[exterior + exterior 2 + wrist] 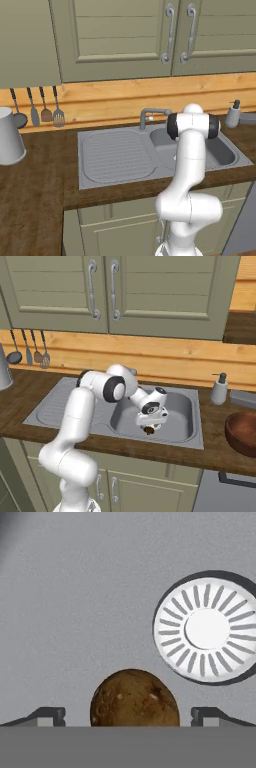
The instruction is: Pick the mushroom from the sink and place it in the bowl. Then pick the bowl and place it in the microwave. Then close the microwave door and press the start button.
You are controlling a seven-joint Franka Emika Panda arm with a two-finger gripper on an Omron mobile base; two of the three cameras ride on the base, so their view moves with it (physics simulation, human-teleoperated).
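Grey metal is spreading across the brown wooden counter [35, 200] as the sink [115, 155], its ribbed drainboard lying left of the deep basin and its curved faucet [152, 114] rising at the back rim. Beige cabinet doors [150, 291] are hanging above the sink, and a row of utensils [45, 107] is hanging on the wooden backsplash to the sink's left. Right of the sink, a dark reddish-brown bowl [243, 432] is sitting on the counter at the picture's edge, with a soap dispenser [219, 389] standing between it and the basin's back corner.

Inside the sink basin the white arm is reaching down, and the gripper [149, 427] is hovering low over the basin floor. Its jaws are standing wide, one finger tip [50, 714] on each side of the mushroom [134, 699] and clear of it, so nothing is being held. That brown mushroom is lying on the sink floor, just beside the round slotted drain [207, 629], apart from it.
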